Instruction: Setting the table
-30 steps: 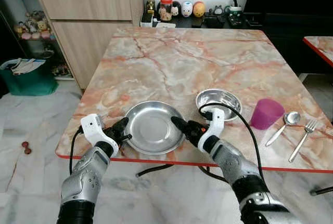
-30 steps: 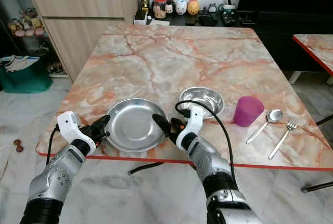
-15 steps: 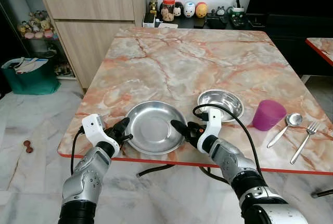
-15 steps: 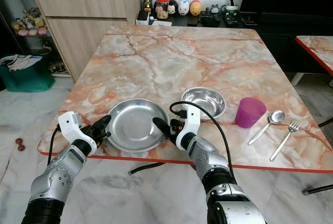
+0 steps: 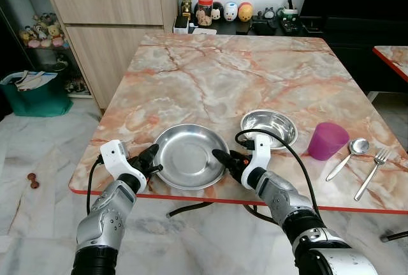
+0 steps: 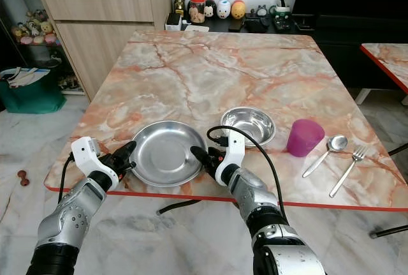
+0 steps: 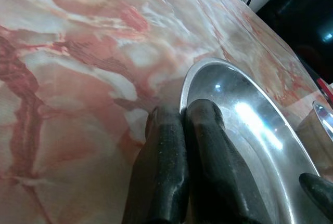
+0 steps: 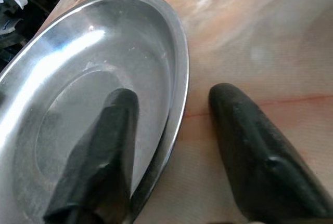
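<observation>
Both hands, left (image 5: 149, 158) pinching, right (image 8: 171, 115) spread, flank plate (image 5: 188, 156).

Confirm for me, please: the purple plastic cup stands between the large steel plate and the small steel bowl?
Not quite. In the left eye view the small steel bowl stands between the large steel plate and the purple plastic cup.

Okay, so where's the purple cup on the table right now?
In the left eye view the purple cup stands upright near the table's front right, between the small steel bowl on its left and the spoon on its right.
</observation>
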You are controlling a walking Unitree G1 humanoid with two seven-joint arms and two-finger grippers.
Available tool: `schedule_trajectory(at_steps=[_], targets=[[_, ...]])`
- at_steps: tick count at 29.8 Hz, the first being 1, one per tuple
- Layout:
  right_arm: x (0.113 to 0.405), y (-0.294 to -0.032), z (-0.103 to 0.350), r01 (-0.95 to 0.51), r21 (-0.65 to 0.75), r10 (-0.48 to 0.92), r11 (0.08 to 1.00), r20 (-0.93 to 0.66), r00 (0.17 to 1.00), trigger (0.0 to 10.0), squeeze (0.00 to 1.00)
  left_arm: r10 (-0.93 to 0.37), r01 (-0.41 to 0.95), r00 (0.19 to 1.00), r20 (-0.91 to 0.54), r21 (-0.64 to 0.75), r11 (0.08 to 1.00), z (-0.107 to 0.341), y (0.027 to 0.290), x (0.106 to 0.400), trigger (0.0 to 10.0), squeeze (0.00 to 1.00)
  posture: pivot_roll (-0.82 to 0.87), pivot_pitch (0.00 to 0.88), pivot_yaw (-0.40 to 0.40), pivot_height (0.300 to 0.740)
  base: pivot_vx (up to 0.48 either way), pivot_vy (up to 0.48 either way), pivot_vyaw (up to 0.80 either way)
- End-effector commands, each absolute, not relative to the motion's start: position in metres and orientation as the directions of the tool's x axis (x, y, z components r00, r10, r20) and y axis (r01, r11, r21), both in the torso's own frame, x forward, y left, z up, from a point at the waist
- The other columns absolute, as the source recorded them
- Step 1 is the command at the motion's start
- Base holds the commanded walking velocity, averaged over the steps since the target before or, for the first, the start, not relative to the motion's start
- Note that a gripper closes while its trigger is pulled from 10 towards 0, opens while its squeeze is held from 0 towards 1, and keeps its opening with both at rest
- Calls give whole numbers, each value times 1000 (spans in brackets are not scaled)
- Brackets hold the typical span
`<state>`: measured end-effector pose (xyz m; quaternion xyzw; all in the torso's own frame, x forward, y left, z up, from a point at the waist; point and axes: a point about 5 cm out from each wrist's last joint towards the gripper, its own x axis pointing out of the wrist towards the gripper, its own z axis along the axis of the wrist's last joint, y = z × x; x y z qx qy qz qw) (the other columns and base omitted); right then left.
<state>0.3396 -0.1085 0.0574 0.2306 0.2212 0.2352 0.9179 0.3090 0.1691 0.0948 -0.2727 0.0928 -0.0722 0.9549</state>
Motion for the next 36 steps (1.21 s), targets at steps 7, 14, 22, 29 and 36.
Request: schedule_trajectory(at_steps=[7,14,22,29,36], targets=[[341,-107,59,-328,538,534,777,-286,796,0,0,-202,103,969,-142,-509,855,96,165,309,10000,0,-10,0,-32,732,0,0,0],[343,-107,63,-340,526,529,779,-262,807,0,0,-195,97,971,-141,-511,854,96,165,308,10000,0,-4,0,-35,732,0,0,0],[346,-109,67,-345,521,516,781,-226,826,0,0,-180,89,975,-131,-509,856,100,167,305,10000,0,2,0,-35,732,0,0,0],[345,-110,68,-349,519,514,780,-214,831,0,0,-156,88,983,-98,-494,865,112,171,301,10000,0,1,0,-33,732,0,0,0],[352,-113,81,-355,523,494,774,-149,856,0,0,-114,97,993,-9,-454,886,137,178,303,10000,0,8,0,-35,732,0,0,0]])
